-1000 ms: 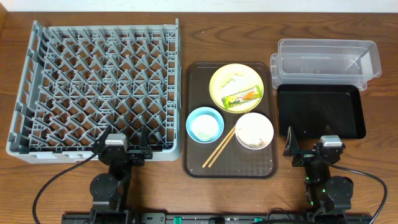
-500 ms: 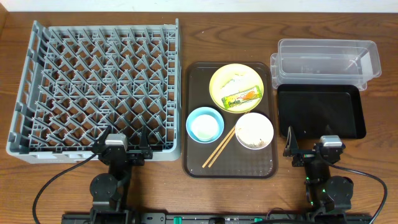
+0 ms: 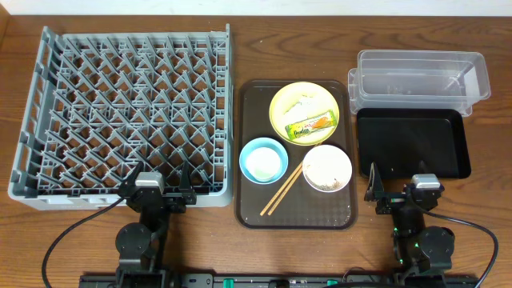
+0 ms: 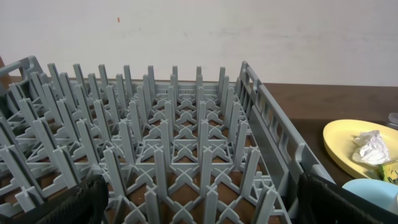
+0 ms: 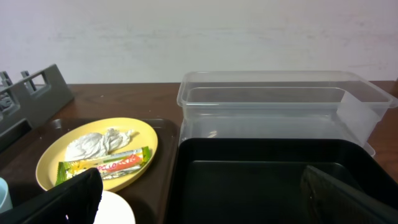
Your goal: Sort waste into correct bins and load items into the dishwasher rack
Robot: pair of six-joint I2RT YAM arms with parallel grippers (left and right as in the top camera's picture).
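Tabletop [image 3: 492, 136] of dark wood, white wall [image 4: 199, 31]

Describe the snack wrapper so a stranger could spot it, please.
Right of the grey rack lies a dark brown tray, with a yellow plate at its far end. On that plate, the wrapper is the flat yellow-green strip with orange print, not the crumpled white tissue.

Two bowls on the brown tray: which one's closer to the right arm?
The white bowl, right of the chopsticks and below the yellow plate. The light blue bowl sits left of the chopsticks, toward the rack.
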